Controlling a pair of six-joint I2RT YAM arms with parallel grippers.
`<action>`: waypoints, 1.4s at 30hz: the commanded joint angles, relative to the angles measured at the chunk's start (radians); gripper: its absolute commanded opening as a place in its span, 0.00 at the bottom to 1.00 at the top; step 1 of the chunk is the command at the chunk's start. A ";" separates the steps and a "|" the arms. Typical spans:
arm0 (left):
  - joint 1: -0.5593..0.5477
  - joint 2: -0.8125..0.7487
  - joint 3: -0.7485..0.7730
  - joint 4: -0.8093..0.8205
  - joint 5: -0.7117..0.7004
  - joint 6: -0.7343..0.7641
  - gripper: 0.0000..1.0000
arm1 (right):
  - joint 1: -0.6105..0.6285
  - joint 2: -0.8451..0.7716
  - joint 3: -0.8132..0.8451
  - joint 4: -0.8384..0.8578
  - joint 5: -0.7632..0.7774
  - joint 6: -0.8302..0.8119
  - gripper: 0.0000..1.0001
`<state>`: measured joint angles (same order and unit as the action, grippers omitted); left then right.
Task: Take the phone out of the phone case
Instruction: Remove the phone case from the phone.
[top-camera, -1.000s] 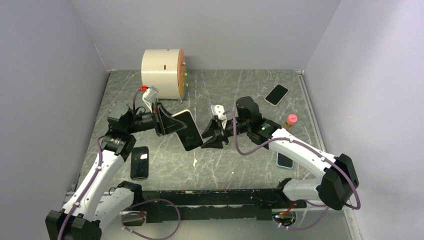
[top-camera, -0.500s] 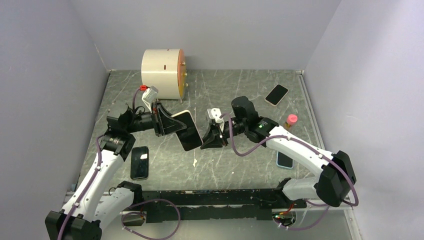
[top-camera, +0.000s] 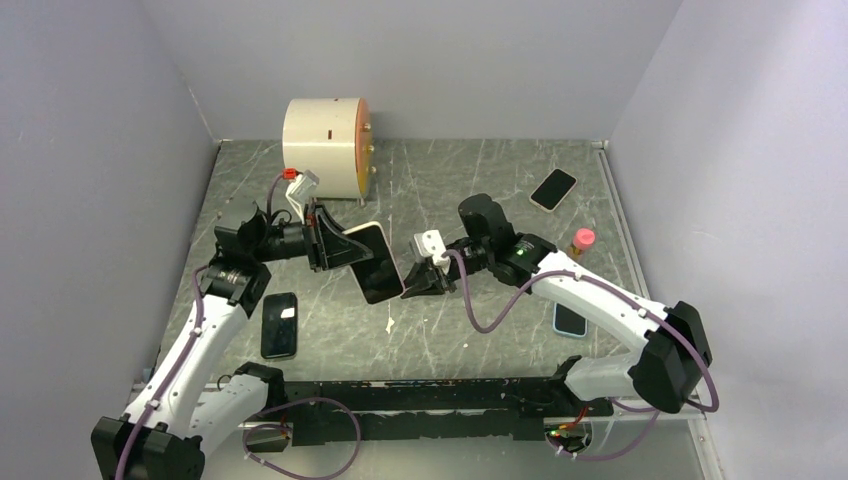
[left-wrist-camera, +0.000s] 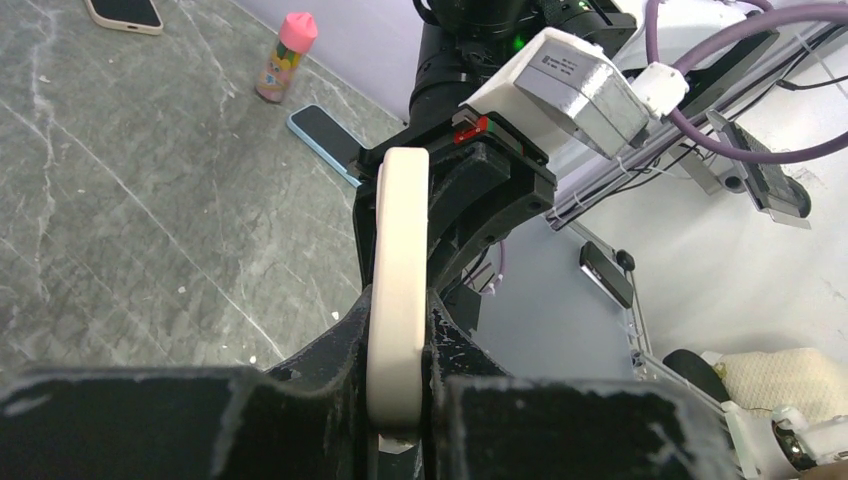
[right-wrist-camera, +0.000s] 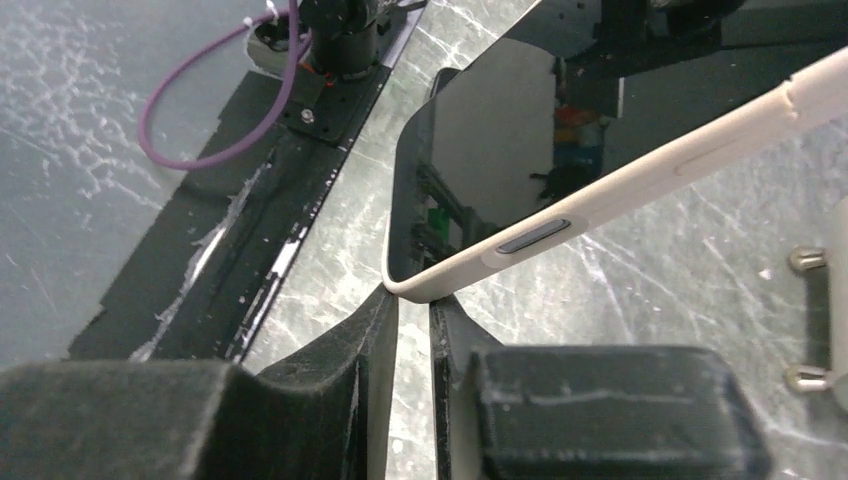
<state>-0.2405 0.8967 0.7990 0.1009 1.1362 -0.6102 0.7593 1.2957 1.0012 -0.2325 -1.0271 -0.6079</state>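
A black phone (top-camera: 377, 272) in a cream case (top-camera: 366, 229) hangs in the air over the table's middle. My left gripper (top-camera: 325, 248) is shut on the case's upper end; in the left wrist view the case edge (left-wrist-camera: 400, 250) sits clamped between the fingers (left-wrist-camera: 400, 345). My right gripper (top-camera: 408, 287) is at the phone's lower right corner. In the right wrist view the jaws stand a narrow gap apart (right-wrist-camera: 412, 300), with the case's rounded corner (right-wrist-camera: 440, 285) just beyond their tips. The glossy screen (right-wrist-camera: 480, 170) faces up.
A cream cylinder (top-camera: 322, 135) stands at the back left. A black phone (top-camera: 279, 325) lies front left, another phone (top-camera: 553, 189) back right, and a blue-cased phone (top-camera: 568, 320) by the right arm. A pink-capped bottle (top-camera: 579, 243) stands at the right. A black rail (top-camera: 420, 400) runs along the near edge.
My right gripper has stayed at the phone's lower corner and its jaws have narrowed. The left gripper and phone have stayed nearly still.
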 joint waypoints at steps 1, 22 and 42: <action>-0.008 -0.022 0.071 -0.034 0.100 -0.015 0.03 | 0.004 0.028 0.094 -0.027 0.075 -0.205 0.00; -0.008 -0.088 0.103 -0.269 -0.067 0.215 0.03 | 0.011 -0.036 -0.062 0.214 -0.027 0.121 0.53; -0.008 -0.118 0.089 -0.286 -0.088 0.234 0.03 | 0.069 0.041 -0.015 0.238 -0.056 0.204 0.41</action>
<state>-0.2481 0.8104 0.8581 -0.2581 1.0340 -0.3820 0.8185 1.3334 0.9375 0.0223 -1.0496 -0.3752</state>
